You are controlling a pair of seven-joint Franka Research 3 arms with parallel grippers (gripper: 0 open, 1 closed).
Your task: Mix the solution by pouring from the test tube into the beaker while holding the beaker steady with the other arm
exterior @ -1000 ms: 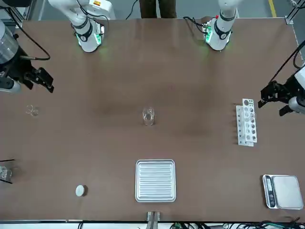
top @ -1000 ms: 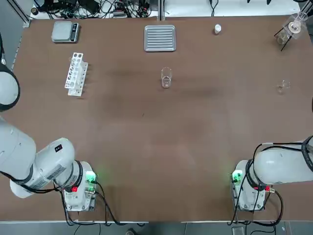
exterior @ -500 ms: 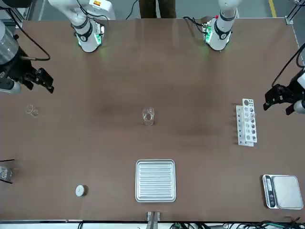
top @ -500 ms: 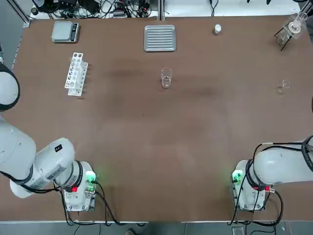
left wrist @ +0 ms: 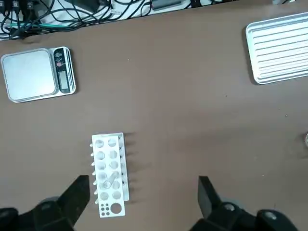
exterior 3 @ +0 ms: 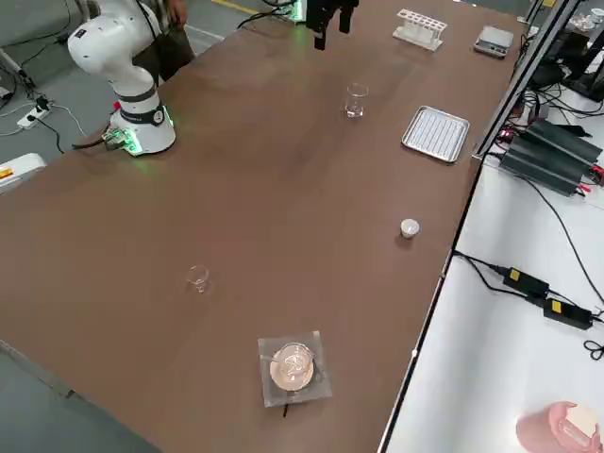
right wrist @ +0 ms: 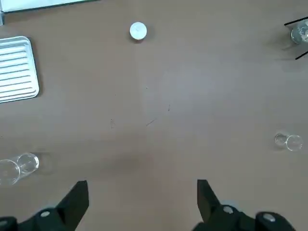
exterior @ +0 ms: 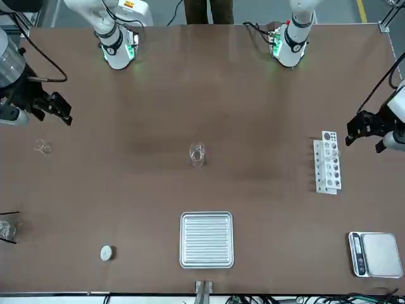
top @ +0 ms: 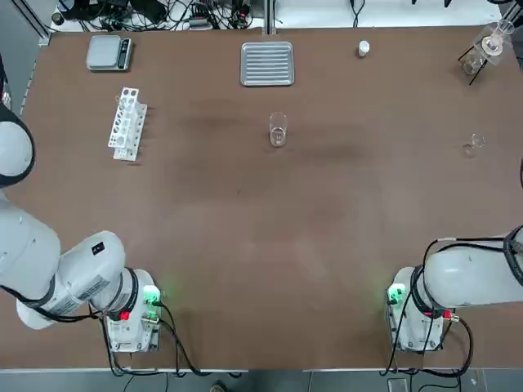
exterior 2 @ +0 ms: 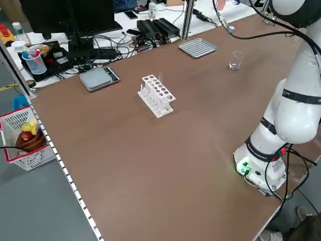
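**We Are Hovering Open-Handed Above the Worktop point(top: 245, 204) While the Beaker point(top: 278, 131) Is Standing Free**

We are holding our left gripper point(left wrist: 143, 185) in the air at the left side of the worktop, near the white test tube rack point(top: 127, 126). Its fingers point(left wrist: 77, 197) are standing wide apart with nothing between them. The clear test tube point(left wrist: 111, 179) is sitting in the rack.

On the other side, we are hovering our right gripper point(right wrist: 143, 185) above the right part of the worktop, its fingers point(right wrist: 74, 199) also spread wide and gripping nothing. We are seeing the beaker upright on the worktop, between the rack and the smaller clear glass piece point(top: 474, 145), well apart from both, and neither gripper is touching it.

Toward the far edge, the digital scale point(top: 109, 53) is lying at the left, the ribbed metal tray point(top: 267, 64) is resting beyond the beaker, and a small white cap point(top: 364, 48) is sitting to the tray's right. The flask on its stand point(top: 493, 46) is occupying the far right corner. Behind the robot's side of the worktop, we are seeing a person's legs point(exterior: 212, 11) between the two arm bases.
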